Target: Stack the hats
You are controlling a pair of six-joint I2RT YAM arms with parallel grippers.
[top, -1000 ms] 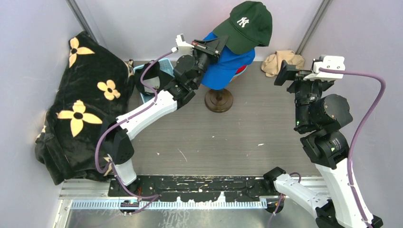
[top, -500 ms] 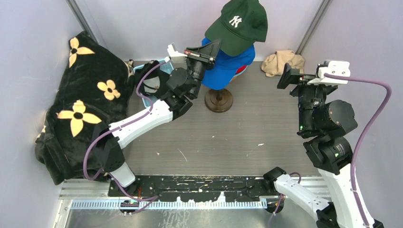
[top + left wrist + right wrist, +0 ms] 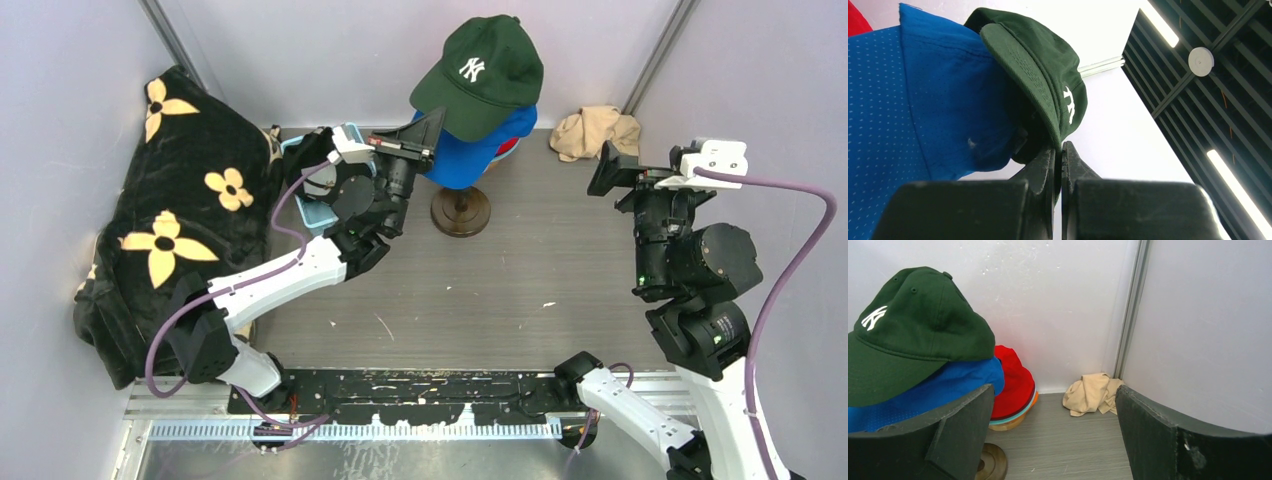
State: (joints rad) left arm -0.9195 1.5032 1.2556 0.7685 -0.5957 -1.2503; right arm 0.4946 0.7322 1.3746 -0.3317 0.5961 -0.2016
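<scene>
My left jaws pinch the brim of the green cap (image 3: pixel 485 70), which sits atop the blue cap (image 3: pixel 468 150) on the stand (image 3: pixel 460 211). Light, soft-crowned, I'd judge — the stiff brim is the sure hold. My right jaws hang spread, empty.

In the top centre of the overhead view, the NY cap (image 3: pixel 485 70) sits on a second cap (image 3: pixel 470 150), above the stand (image 3: pixel 460 210). The rag (image 3: pixel 597 130) lies upper right, and the blanket (image 3: pixel 170 230) covers the left edge of the table (image 3: pixel 500 290).
</scene>
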